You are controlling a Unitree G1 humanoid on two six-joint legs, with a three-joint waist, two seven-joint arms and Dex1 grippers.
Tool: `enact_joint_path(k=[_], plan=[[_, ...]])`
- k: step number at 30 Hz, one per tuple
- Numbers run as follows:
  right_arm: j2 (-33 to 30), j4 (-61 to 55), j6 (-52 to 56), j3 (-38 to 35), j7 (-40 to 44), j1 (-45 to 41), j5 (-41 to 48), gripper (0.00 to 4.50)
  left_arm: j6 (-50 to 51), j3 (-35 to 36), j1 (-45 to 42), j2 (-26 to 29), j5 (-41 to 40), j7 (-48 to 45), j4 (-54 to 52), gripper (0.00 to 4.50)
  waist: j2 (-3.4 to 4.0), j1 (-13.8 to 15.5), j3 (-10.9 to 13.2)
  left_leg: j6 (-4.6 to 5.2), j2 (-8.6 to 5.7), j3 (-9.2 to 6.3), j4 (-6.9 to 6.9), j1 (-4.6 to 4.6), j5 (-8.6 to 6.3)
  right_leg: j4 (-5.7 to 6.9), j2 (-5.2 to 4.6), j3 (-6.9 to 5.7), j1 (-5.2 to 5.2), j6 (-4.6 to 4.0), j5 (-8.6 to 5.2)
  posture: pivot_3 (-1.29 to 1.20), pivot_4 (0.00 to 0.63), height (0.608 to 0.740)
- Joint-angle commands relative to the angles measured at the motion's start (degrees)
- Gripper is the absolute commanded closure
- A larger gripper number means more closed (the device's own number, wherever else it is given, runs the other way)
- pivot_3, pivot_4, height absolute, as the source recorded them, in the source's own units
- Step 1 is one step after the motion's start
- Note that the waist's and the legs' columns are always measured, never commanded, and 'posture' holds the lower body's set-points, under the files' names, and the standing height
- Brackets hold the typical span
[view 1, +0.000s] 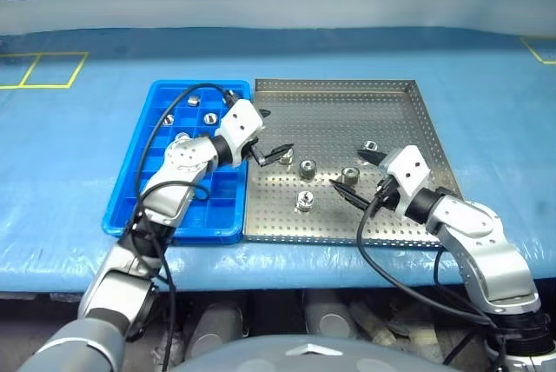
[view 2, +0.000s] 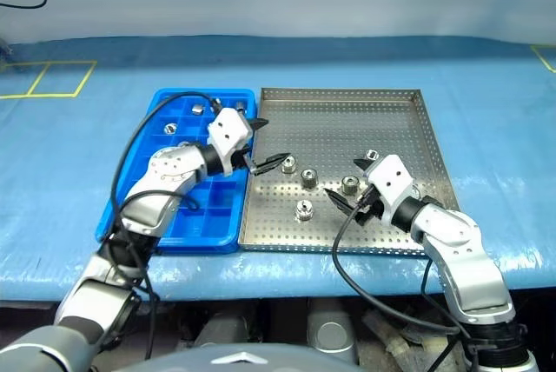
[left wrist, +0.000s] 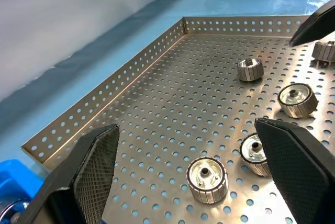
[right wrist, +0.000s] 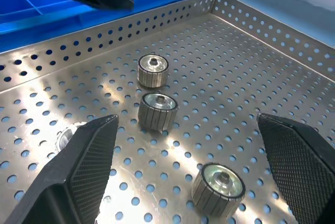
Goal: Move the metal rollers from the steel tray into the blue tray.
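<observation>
Metal rollers lie between both open end effectors.

Steel tray with rollers, blue tray alongside

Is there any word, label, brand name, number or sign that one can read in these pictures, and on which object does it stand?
None: no readable text on the steel tray, the blue tray, the metal rollers or either pincer.
The yellow lines on the blue tablecloth are plain outlines, with no letters or numbers.
</observation>
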Motion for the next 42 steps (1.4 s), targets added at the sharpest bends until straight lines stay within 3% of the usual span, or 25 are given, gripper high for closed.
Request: enact_joint_path(k=[1, 8, 16, 26, 42], plan=[[0.1, -2.8, -0.6, -1.8, -1.1, 0.7, 0.6, 0.04, -0.7, -1.8, -4.2, -1.2, 3.6, 0.3, 5.0, 0.00, 0.00, -1.6, 0.0, 0.03, 0.00, 0.00, 0.00, 0.00, -0.01, 0.00, 0.00, 0.01, 0.00, 0.05, -0.03, -0.41, 0.150, 0.740], [0.4, -2.7, -1.4, -1.8, -2.1, 0.9, 0.4, 0.04, -0.3, -7.4, -10.7, 0.9, 11.7, -2.7, 12.1, 0.00, 0.00, -6.4, 0.0, 0.04, 0.00, -0.03, 0.00, -0.05, -0.02, 0.00, -0.06, 0.01, -0.03, 0.23, -0.11, -0.42, 0.150, 0.740], [0.6, -2.4, -2.0, -1.5, -2.6, 1.1, 0.4, 0.04, -0.4, -5.7, -11.6, 3.5, 14.7, -2.9, 12.9, 0.00, 0.00, -10.0, 0.0, 0.05, 0.02, -0.04, -0.01, -0.04, -0.02, 0.02, -0.11, 0.04, -0.05, 0.27, -0.13, -0.42, 0.150, 0.740], [1.0, -1.4, -2.4, -0.9, -2.5, 0.0, 0.1, 0.04, 1.3, -4.0, -9.2, 8.6, 12.8, -8.1, 7.3, 0.00, 0.00, -10.2, 0.0, 0.05, 0.02, -0.03, -0.01, -0.04, -0.02, 0.06, -0.15, 0.09, -0.08, 0.27, -0.12, -0.40, 0.150, 0.740], [1.6, -1.4, -2.5, -0.7, -2.8, -0.2, -0.2, 0.04, 2.0, -6.1, -8.2, 8.1, 14.5, -12.5, 9.1, 0.00, 0.01, -9.9, 0.0, 0.04, 0.02, -0.01, 0.01, -0.04, -0.02, 0.10, -0.15, 0.12, -0.10, 0.25, -0.10, -0.40, 0.150, 0.740]])
